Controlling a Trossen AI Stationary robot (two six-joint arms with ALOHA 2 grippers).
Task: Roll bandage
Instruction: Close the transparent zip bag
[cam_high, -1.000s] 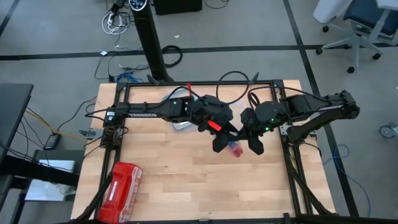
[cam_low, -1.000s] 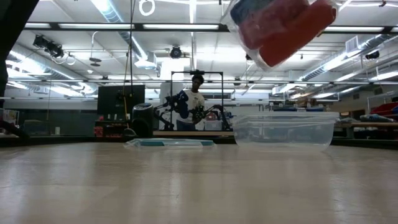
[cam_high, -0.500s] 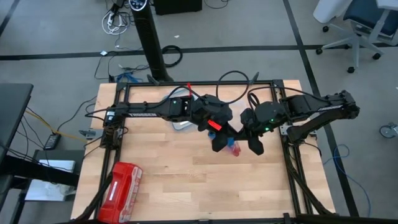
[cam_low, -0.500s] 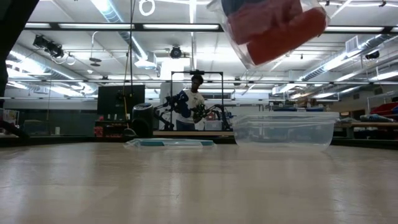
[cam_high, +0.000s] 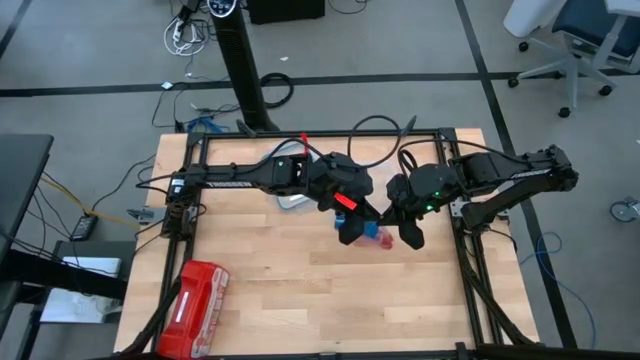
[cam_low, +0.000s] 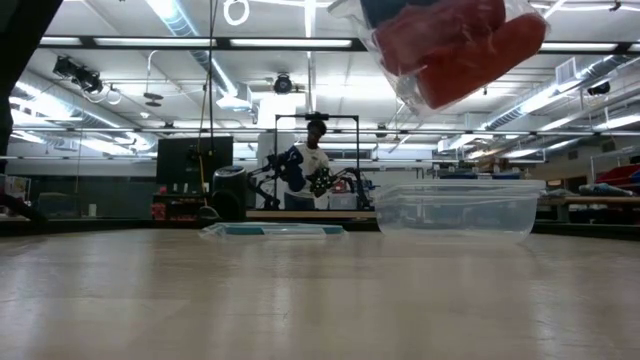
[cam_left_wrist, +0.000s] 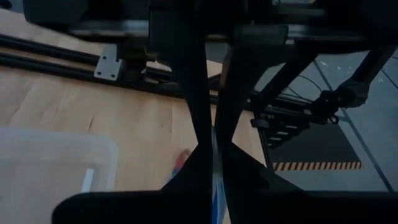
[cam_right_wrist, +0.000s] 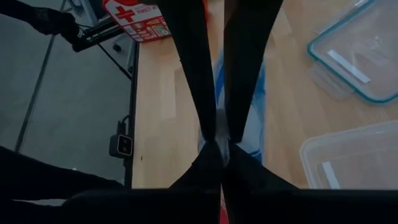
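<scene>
A clear plastic bag (cam_high: 375, 236) hangs in the air above the table's middle right, between my two grippers. In the low view the bag (cam_low: 450, 45) holds pink-red rolls (cam_low: 455, 55), with a bit of blue, seemingly the bandage (cam_low: 400, 8), at its top edge. My left gripper (cam_high: 352, 232) is shut on the bag's left side. Shut on its right side is my right gripper (cam_high: 400, 228). Most of the blue piece is hidden by the grippers and the rolls. My left gripper pinches a thin edge of the bag's clear film (cam_left_wrist: 215, 177) between its two fingers, coming slanting down from the table's left. The bag is lifted clear of the table. My right gripper pinches the bag's film (cam_right_wrist: 217, 115) between its two fingers, slanting down from the table's right. Blue shows through the plastic beyond the fingertips. The bag hangs below and between both grippers, off the table.
A clear plastic container (cam_low: 455, 208) and its teal-rimmed lid (cam_low: 272, 230) sit at the table's far side, partly under the left arm (cam_high: 293, 203). A red first-aid pack (cam_high: 195, 295) lies at the near left corner. A person (cam_low: 315, 160) stands in the room behind.
My left gripper has shut on the bag's left side. The bag has shifted a little toward the left gripper and tipped, staying clear of the table. My right gripper has kept its hold.
</scene>
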